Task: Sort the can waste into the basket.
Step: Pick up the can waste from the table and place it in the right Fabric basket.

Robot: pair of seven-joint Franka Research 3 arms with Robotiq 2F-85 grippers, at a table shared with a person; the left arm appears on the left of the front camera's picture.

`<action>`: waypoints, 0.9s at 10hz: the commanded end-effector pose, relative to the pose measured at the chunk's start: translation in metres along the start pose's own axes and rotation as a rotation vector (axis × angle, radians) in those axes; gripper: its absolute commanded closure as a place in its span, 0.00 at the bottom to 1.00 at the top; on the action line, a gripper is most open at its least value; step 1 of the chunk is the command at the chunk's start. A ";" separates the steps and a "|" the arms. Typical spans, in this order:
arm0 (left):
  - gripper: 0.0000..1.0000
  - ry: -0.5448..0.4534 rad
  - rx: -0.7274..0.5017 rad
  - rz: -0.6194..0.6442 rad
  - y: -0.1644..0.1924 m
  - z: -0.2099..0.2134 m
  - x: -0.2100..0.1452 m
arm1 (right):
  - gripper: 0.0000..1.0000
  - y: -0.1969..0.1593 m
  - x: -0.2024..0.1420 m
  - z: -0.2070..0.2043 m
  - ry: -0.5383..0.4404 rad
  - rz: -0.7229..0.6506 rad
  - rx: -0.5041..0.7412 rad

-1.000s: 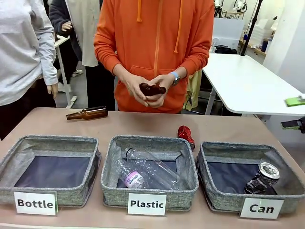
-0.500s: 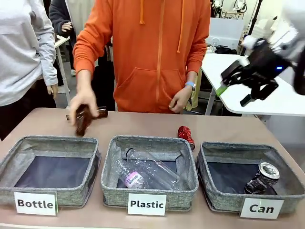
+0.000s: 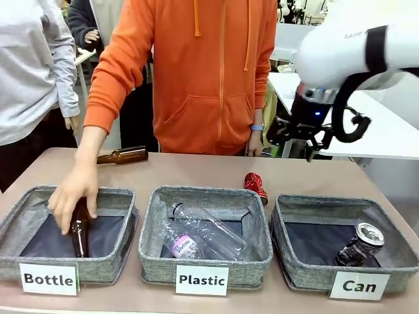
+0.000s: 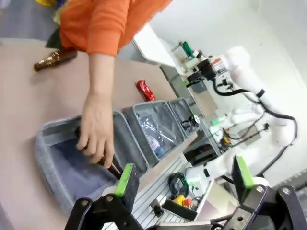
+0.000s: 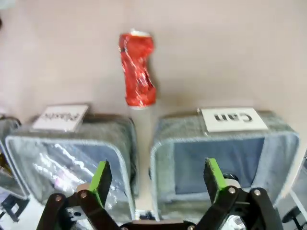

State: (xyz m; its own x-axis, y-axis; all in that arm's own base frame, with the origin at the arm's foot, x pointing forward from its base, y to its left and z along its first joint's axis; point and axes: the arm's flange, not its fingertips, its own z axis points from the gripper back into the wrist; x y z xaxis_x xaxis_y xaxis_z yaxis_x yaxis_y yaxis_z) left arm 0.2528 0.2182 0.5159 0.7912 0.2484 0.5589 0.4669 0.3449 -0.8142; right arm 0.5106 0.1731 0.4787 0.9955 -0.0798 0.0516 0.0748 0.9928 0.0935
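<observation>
Two crushed drink cans. Red can (image 3: 255, 186): shiny, crumpled along its whole length, pinched at the middle. Dark can (image 3: 359, 245): multi-coloured body, silver round end turned upward.

Red can on the bare tabletop (image 3: 196, 170), just behind the far rims of the baskets, level with the gap between the Plastic basket (image 3: 203, 191) and the Can basket (image 3: 280, 229). Dark can inside the Can basket, toward its right wall.

Right gripper (image 3: 296, 140) high over the table's far right edge, jaws spread wide with nothing between them. From its own wrist view (image 5: 156, 167), red can (image 5: 137, 68) well beyond the green pads (image 5: 101, 175), in line with the open gap but nearer the left-hand pad as pictured. Left gripper (image 4: 183, 167) equally wide open and empty, well apart from both cans.

Long axis of the red can from the table's far edge toward its near edge, near end slanted a little to the right; in the right wrist view, running away from the fingers, crosswise to the line between the pads. Dark can tilted, silver end uppermost.
</observation>
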 end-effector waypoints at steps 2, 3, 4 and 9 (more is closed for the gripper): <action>0.00 -0.070 0.030 0.049 -0.008 0.061 -0.014 | 0.00 0.035 0.025 -0.033 -0.090 -0.018 0.014; 0.00 -0.093 0.089 0.080 -0.002 0.080 -0.020 | 0.00 0.042 0.027 -0.051 -0.123 -0.016 0.019; 0.00 -0.119 0.124 0.085 0.000 0.103 -0.025 | 0.00 0.046 0.028 -0.068 -0.136 -0.029 0.026; 0.00 -0.100 -0.007 0.073 0.005 0.082 -0.025 | 0.00 0.045 0.037 -0.122 -0.133 -0.022 -0.043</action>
State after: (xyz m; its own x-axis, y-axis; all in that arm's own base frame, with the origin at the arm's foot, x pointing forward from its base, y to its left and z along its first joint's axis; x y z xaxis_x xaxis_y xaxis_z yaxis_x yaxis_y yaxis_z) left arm 0.1858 0.3069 0.5133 0.7536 0.4102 0.5136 0.3793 0.3667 -0.8495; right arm 0.5580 0.2201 0.3671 0.9851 -0.0789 0.1530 0.0666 0.9943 0.0837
